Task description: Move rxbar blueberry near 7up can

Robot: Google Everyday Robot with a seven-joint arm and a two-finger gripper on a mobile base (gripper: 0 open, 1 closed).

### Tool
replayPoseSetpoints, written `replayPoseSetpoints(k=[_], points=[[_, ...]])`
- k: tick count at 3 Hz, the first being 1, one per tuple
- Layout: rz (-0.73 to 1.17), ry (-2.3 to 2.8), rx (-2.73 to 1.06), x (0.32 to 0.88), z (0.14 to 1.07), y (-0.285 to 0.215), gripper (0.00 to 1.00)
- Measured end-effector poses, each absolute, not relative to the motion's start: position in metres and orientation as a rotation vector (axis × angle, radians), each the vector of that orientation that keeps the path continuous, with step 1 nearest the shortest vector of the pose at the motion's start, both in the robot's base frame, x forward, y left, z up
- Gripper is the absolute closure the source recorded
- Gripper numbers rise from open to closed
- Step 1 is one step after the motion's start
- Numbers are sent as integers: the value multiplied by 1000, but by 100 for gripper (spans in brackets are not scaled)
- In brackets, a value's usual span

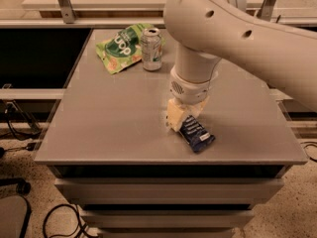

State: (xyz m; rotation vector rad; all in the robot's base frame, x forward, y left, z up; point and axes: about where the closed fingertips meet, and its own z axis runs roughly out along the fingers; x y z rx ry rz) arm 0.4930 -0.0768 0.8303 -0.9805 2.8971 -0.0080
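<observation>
The gripper point(184, 119) hangs just right of the frame's centre, at the end of a bulky cream arm point(237, 33) that comes in from the upper right. Its pale fingers point(174, 117) are closed on the upper end of the rxbar blueberry point(198, 135). The dark blue bar slants down to the right, and its lower end is at the grey desk point(109, 123) near the front edge. The 7up can point(151, 49) stands upright at the upper middle of the desk, well apart from the bar. A green snack bag point(120, 54) lies touching the can's left side.
</observation>
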Motion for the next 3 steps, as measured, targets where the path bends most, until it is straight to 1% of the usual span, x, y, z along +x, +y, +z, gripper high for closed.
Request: replayPoseSetpoints(k=[1,2,3], points=[[-8,2897,-981,493,834,-77,100],[-46,2833,-1102,502,837,-78,100],[-100,2706,-1288,527,851,-84,100]])
